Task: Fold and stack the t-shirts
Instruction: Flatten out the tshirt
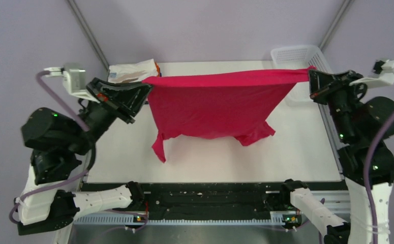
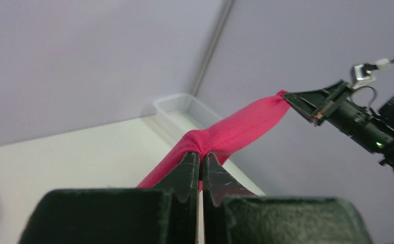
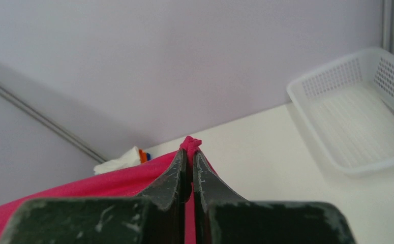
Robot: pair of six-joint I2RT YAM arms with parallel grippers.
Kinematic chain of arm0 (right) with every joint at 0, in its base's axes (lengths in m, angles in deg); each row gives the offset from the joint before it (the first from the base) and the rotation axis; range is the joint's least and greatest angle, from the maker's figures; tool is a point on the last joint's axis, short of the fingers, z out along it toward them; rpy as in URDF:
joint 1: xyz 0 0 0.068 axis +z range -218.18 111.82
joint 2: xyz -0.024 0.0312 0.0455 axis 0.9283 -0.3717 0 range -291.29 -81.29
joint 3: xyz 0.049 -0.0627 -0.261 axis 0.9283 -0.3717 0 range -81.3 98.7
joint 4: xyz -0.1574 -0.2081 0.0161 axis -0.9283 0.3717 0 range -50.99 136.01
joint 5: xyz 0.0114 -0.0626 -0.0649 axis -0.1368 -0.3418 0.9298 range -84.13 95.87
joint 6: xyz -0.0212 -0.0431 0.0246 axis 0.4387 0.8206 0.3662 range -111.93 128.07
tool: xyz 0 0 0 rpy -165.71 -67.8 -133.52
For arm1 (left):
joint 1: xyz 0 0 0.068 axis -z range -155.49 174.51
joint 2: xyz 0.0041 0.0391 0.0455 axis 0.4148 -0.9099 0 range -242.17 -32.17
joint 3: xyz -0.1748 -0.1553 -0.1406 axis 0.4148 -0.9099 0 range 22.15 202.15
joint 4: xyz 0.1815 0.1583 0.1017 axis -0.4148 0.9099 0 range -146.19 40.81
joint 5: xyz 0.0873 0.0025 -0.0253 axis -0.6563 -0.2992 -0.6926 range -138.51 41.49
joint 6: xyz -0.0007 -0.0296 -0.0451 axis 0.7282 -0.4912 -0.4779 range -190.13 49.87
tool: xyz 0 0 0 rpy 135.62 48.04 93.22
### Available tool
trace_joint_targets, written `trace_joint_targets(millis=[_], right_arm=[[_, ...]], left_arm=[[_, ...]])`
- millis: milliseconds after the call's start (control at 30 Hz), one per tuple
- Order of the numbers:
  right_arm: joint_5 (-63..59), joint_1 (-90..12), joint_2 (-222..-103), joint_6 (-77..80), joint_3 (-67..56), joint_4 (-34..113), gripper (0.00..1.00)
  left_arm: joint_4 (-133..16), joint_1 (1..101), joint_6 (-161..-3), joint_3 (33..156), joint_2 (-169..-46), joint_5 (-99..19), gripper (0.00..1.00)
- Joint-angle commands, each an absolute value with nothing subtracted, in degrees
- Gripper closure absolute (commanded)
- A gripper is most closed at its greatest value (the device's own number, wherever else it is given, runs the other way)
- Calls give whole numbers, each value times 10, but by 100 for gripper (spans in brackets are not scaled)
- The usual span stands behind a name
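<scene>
A magenta-red t-shirt [image 1: 215, 104] hangs stretched above the table between both arms, its top edge taut and its sleeves dangling low. My left gripper [image 1: 148, 87] is shut on the shirt's left corner; in the left wrist view the cloth [image 2: 235, 127] bunches at its fingertips [image 2: 202, 154]. At the other end my right gripper [image 1: 310, 75] is shut on the right corner, a small tuft of cloth [image 3: 190, 144] poking past its tips [image 3: 190, 152]. A pile of folded t-shirts [image 1: 132, 71], white on top with orange and blue showing, lies at the table's back left.
A white plastic mesh basket [image 1: 300, 57] stands at the back right corner, just behind the right gripper. The white table [image 1: 210, 162] lies under the hanging shirt. Metal frame posts [image 1: 88, 33] rise at both back corners.
</scene>
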State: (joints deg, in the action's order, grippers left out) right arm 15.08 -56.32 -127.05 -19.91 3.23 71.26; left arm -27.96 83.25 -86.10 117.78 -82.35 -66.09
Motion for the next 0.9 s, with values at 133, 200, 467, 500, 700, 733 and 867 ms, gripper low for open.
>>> trace_joint_targets(millis=[133,200,467,500,700,733,867], right_arm=[[62,-561,-1278,-140,243,773,100],[62,-561,-1279,-136,265,773,100],[147,-561,-1359,-100,274,755,100],[164,-561,-1372,-94,261,744,100],[287,-562,-1500,-71,142,636,100],[300,-563,-1529,-70,124,616,100],[297,-581,-1672,-75,81,519,100]], left_arm=[[-151,831,-799,1437,-935,-463,100],[-143,831,-796,1458,-942,-475,100],[-256,831,-740,1336,-951,-785,100],[-289,828,-724,1311,-965,-879,100],[-295,577,-841,1274,-1126,-808,100],[-313,558,-836,1266,-1161,-798,100],[-322,492,-848,1313,-1351,-673,100]])
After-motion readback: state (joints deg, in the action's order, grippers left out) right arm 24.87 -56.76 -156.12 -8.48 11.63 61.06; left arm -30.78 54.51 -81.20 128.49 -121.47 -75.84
